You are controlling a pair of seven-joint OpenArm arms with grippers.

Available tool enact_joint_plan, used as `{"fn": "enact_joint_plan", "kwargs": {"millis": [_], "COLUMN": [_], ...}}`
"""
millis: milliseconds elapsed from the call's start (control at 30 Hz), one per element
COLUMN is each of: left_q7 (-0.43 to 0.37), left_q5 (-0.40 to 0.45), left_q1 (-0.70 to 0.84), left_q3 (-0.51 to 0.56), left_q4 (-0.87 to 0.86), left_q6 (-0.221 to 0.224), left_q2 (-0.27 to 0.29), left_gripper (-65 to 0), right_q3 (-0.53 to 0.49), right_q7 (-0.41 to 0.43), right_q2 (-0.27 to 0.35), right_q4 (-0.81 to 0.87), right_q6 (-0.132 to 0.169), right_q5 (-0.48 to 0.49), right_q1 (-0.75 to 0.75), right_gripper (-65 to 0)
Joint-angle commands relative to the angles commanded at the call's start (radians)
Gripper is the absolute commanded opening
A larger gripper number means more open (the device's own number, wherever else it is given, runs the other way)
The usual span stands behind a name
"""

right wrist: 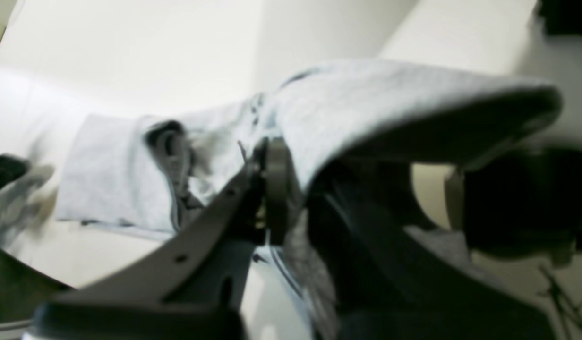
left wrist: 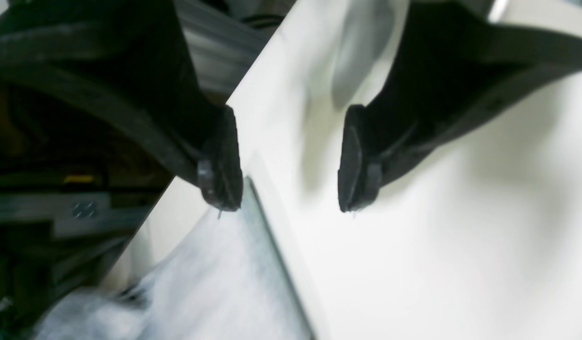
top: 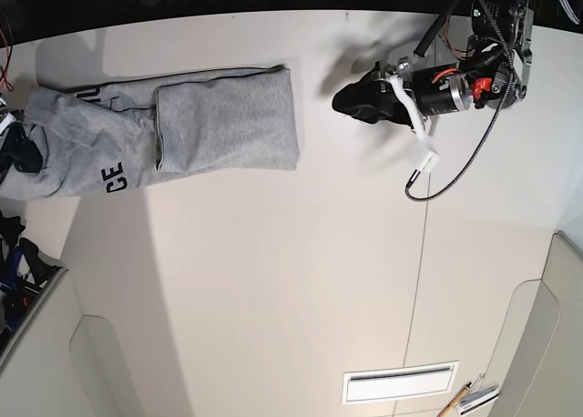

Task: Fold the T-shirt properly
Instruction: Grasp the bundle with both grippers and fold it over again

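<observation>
The heather-grey T-shirt (top: 219, 121) lies folded into a long band at the table's far left, with black lettering (top: 113, 177) showing near its left end. My left gripper (top: 351, 98) is open and empty above bare table, to the right of the shirt. In the left wrist view its fingers (left wrist: 220, 179) stand wide apart, with the shirt's edge (left wrist: 215, 283) below them. My right gripper (top: 23, 153) is at the shirt's left end. In the right wrist view its jaws (right wrist: 366, 189) look nearly closed, and a raised fold of shirt (right wrist: 390, 99) drapes over and between the fingers (right wrist: 274, 184).
The white table (top: 273, 280) has a seam line at the right. A black cable with a white tag (top: 424, 162) hangs from the left arm. A vent slot (top: 398, 382) and a pencil-like item (top: 460, 401) sit at the front right. The table edge (left wrist: 201, 137) borders dark framework.
</observation>
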Motion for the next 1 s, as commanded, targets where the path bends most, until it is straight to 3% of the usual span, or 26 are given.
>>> {"fn": "enact_joint_plan", "kwargs": {"millis": [167,300,533,700,767,833,1000], "left_q7": [-0.019,-0.023,-0.026,-0.026,-0.025,-0.023,-0.014], "left_q5": [0.075,0.122,0.122,0.121,0.121,0.112,0.090], "left_q1": [-0.019,-0.046,-0.055,-0.055,-0.055,-0.055,-0.055], "left_q3": [0.079,0.081,0.081,0.081,0.080,0.079,0.079], "left_q4": [-0.061,-0.099,-0.106,-0.106,-0.106,-0.106,-0.103], "left_q6": [0.000,0.000,0.000,0.000,0.000,0.000,0.000], "left_q2": [0.085,0.146,0.173,0.173,0.173,0.173,0.167], "left_gripper": [-29.1,-29.1,-29.1,-29.1,-29.1,-29.1,-29.1], "right_q3": [-0.016,-0.096,-0.429,-0.663,-0.723,-0.771,-0.911], "right_q7": [-0.009,-0.012,-0.010,0.036,0.057,0.077,0.079], "right_q2": [-0.099,-0.195,-0.318,-0.376,-0.376,-0.376,-0.376], "right_q4": [0.182,0.277,0.296,0.263,0.232,0.226,0.228], "right_q6": [0.000,0.000,-0.001,-0.011,-0.012,-0.011,-0.011], "right_q5": [0.007,-0.001,-0.086,-0.260,-0.282,-0.280,-0.236], "right_q1": [-0.003,-0.005,-0.006,-0.005,-0.005,-0.005,-0.005], "right_gripper": [-65.0,-65.0,-65.0,-65.0,-43.4,-31.1,-30.7]}}
